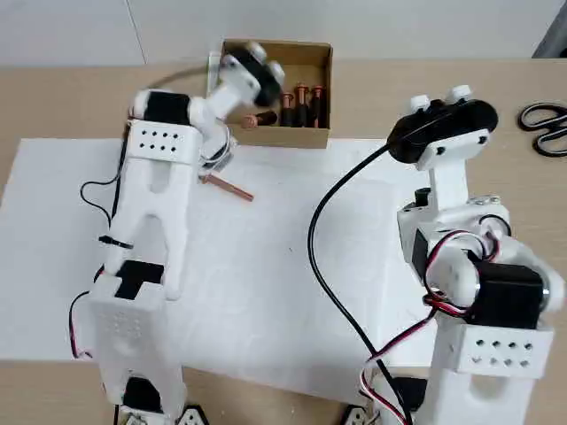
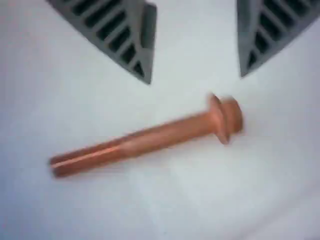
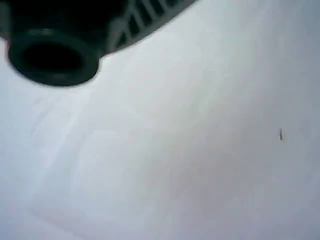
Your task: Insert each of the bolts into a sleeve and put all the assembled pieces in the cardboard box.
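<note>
Left wrist view: left end effector [image 2: 195, 77], jaws spread, above copper bolt [image 2: 150, 137] (scissors [image 1: 542, 127] lie well apart).

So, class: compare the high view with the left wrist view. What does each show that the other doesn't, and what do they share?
High view, not the left wrist view: the cardboard box holding several copper pieces, and the scissors at the table's far right edge.

Left wrist view, not the high view: the left claw open, its two grey fingers spread above the copper fastener, whose flanged head and slit shaft are plain.

Shared: that one copper fastener lying loose on the white sheet, outside the box.
</note>
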Motion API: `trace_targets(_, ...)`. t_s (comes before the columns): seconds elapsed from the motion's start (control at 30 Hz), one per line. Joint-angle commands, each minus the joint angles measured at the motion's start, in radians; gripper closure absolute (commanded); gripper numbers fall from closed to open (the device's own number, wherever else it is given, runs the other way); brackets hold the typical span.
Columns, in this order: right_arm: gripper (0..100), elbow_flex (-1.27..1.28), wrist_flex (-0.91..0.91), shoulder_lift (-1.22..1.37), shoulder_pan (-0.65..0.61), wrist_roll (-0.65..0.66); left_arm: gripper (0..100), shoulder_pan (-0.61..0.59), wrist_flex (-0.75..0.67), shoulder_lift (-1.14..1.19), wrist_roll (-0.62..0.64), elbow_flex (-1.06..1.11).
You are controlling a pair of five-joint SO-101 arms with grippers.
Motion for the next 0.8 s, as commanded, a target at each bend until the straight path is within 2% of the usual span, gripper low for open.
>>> trace_targets(0.0, 99.5, -0.049, -0.012, -0.015, 0.002, 0.005, 89, 0.029, 0.091, -0.015, 0.496, -0.096)
trace_targets(0.1, 99.5, -0.049, -0.012, -0.015, 0.002, 0.003, 90, 0.023, 0.064, -0.005, 0.824, -0.088)
trace_targets(0.17, 99.5, -0.049, -0.012, -0.015, 0.002, 0.003, 90, 0.02, -0.003, 0.026, 0.954, -0.059)
trace_targets(0.3, 99.5, -0.048, -0.001, -0.019, 0.002, 0.003, 89, 0.028, -0.031, 0.115, 1.152, -0.031)
trace_targets(0.43, 99.5, -0.048, 0.001, -0.021, 0.002, 0.003, 89, 0.041, -0.017, 0.213, 1.232, -0.036)
trace_targets(0.67, 99.5, -0.048, 0.015, -0.021, 0.001, -0.023, 89, -0.008, 0.058, 0.328, 1.613, -0.059)
trace_targets(0.77, 99.5, -0.048, 0.015, -0.021, 0.001, -0.025, 89, -0.021, 0.072, 0.331, 1.66, -0.074)
